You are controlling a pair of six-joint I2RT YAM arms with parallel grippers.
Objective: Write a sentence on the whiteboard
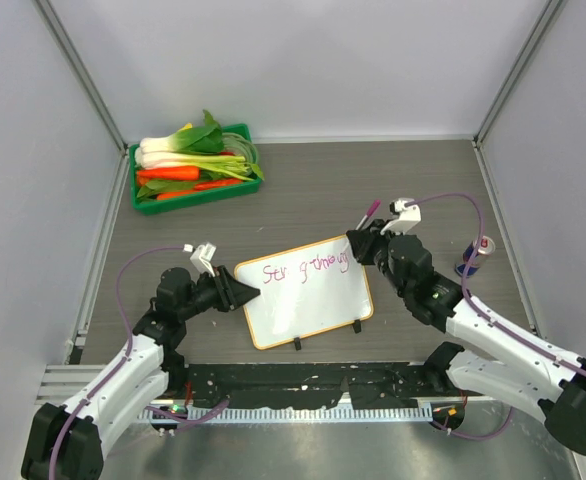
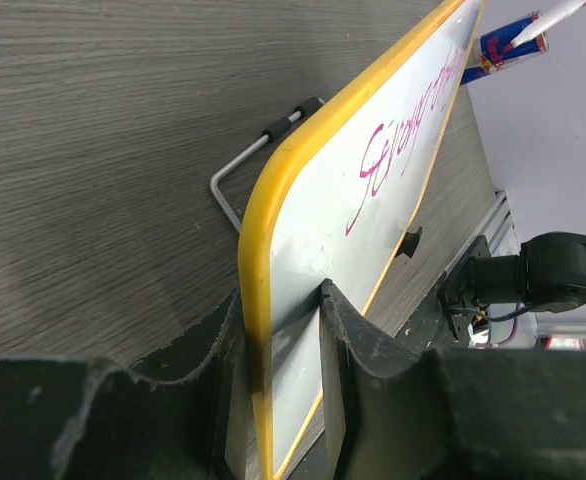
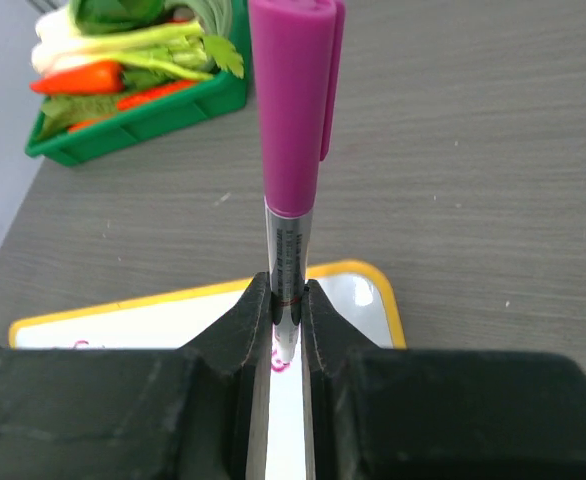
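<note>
The left pincer (image 1: 243,292) is clamped on the left short edge of the whiteboard (image 1: 308,300), one finger on the white face and one behind the frame. The whiteboard is a small glossy white rectangle with rounded corners and a thin orange-yellow frame. It sits in the middle of the counter (image 1: 393,180), turned a little so its right end points away from the arms. Two small black feet (image 1: 297,345) stick out of its near long edge, and a bent wire stand (image 2: 238,175) shows behind its back in the left wrist view. The sentence (image 1: 308,268) is a line of thin pink handwriting across the upper part of the board; it starts with an S, and the rest is too fine to read surely. The right pincer (image 3: 288,320) is pinched narrowly around the barrel of a marker (image 3: 293,120) with a purple cap on its upper end. The tip is in the air above the board near the far right corner, at a pink stroke. A green tray (image 1: 188,197) of vegetables (image 1: 188,150) stands well apart at the far left of the counter, and a can (image 1: 476,252) stands to the right, just beyond the right arm.
</note>
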